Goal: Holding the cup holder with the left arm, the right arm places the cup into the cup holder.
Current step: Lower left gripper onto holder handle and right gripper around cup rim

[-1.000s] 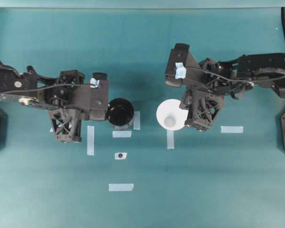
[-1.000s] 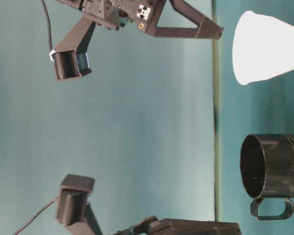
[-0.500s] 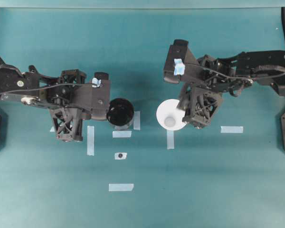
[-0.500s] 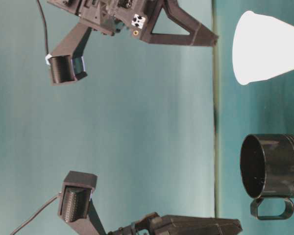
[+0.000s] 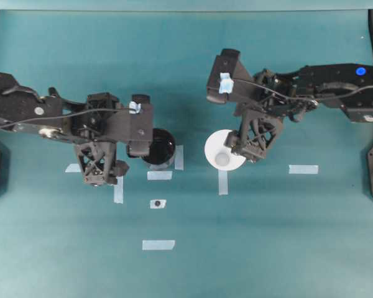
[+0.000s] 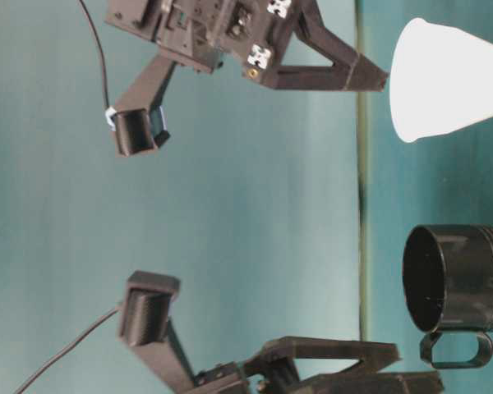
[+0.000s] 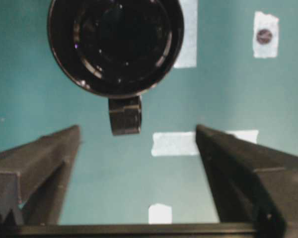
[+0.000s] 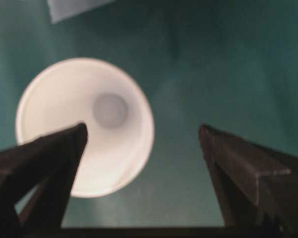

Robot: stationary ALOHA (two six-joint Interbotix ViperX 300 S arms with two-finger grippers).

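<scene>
The black cup holder [image 5: 163, 149] [image 6: 460, 279] stands upright on the teal table, and its side handle [image 7: 124, 116] points at my left arm. My left gripper [image 5: 128, 155] [image 7: 138, 128] hangs open just short of the handle, touching nothing. The left wrist camera block hides part of the holder from above. The white cup [image 5: 219, 155] [image 6: 444, 78] [image 8: 84, 126] stands rim up to the right of the holder. My right gripper [image 5: 231, 131] [image 8: 141, 128] is open above it. One finger [image 8: 49, 163] overlaps the cup's rim in the right wrist view and the other stands clear of it.
Several pale tape strips [image 5: 160, 175] [image 5: 303, 169] mark the table: beside and below the holder, under the cup [image 5: 222, 181], right of the cup and nearer the front [image 5: 158, 244]. One small patch carries a black dot [image 5: 157, 203]. Black mounts stand at both side edges.
Both grippers have gone from shut to wide open. The left arm has moved right and lower toward the holder. The right arm has moved left and lower over the cup.
</scene>
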